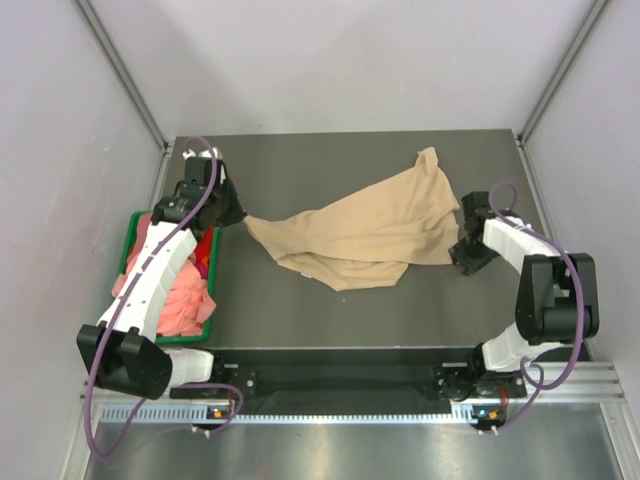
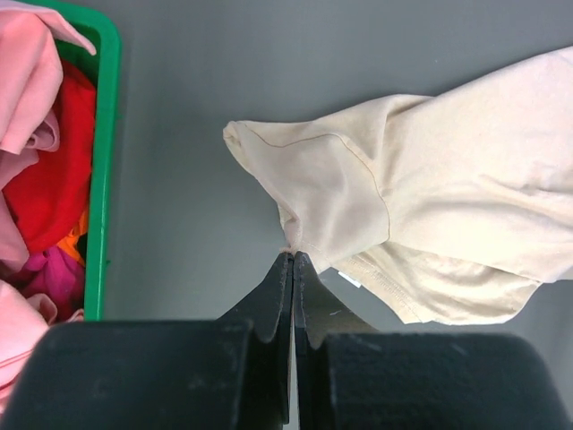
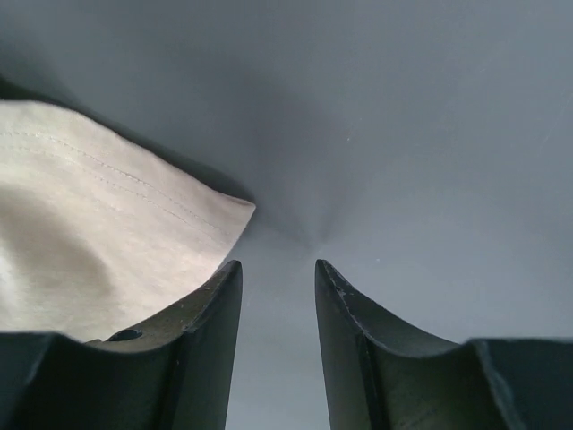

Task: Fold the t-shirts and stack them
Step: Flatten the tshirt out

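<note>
A tan t-shirt [image 1: 360,230] lies crumpled across the middle of the dark table. My left gripper [image 1: 232,214] is shut on the shirt's left end, pinching the cloth [image 2: 313,179] right at the fingertips [image 2: 294,258]. My right gripper [image 1: 468,255] is open and empty, low over the table just off the shirt's right corner [image 3: 98,233]. The cloth lies beside its left finger, not between the jaws. Salmon-pink t-shirts [image 1: 185,300] lie heaped in the bin and also show in the left wrist view [image 2: 27,81].
A green plastic bin [image 1: 130,228] stands at the table's left edge, under my left arm, with red and orange cloth [image 2: 49,188] inside. The table's near edge [image 1: 350,350] runs in front. Grey walls close in both sides.
</note>
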{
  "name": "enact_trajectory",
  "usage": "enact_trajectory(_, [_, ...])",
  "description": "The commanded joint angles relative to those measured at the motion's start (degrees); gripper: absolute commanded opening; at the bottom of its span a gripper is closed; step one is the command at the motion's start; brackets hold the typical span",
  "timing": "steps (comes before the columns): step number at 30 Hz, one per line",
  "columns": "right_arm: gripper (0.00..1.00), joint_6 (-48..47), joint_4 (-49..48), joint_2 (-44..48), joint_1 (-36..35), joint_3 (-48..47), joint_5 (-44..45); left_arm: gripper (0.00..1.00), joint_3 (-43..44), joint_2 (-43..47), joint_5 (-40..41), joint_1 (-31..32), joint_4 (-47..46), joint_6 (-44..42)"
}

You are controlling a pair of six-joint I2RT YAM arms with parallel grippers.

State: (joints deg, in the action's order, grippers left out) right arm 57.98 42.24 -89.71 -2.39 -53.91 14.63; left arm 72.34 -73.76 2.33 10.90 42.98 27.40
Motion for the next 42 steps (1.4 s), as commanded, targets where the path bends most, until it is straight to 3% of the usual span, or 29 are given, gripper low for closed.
enact_trajectory(1, [0.39,3.2,-6.5,3.0,1.3,1.6,-1.2,0.0,-0.8,1.8,-1.0,0.0,-3.3,0.6])
enact_trajectory(17, [0.43,6.4,-6.3,-4.6,1.7,-0.7,2.2,0.0,-1.5,1.6,-0.5,0.0,-4.0,0.4])
enact_trajectory(26, [0.29,6.6,-6.1,-5.5,1.7,-0.1,5.8,0.0,-1.3,2.1,-0.8,0.0,-4.1,0.7])
enact_trajectory(29, [0.2,5.6,-7.1,-6.3,1.7,-0.4,5.9,0.0,-1.0,2.1,-1.1,0.0,-4.5,0.7])
enact_trajectory(31, [0.06,4.5,-8.2,-6.7,1.7,-0.3,6.7,0.0,-0.8,2.1,-1.5,0.0,-4.6,0.7])
enact_trajectory(33, [0.0,3.0,-9.4,-6.6,1.7,-0.3,6.8,0.0,-0.4,2.0,-1.8,0.1,-4.6,0.7])
enact_trajectory(36, [0.0,-0.7,-10.1,-4.8,1.7,-1.2,7.3,0.0,0.2,2.2,-2.1,0.1,-4.4,1.0])
enact_trajectory(42, [0.0,-11.7,-3.0,8.5,1.8,-9.5,11.6,0.0,7.6,1.9,-1.5,0.1,-1.7,1.4])
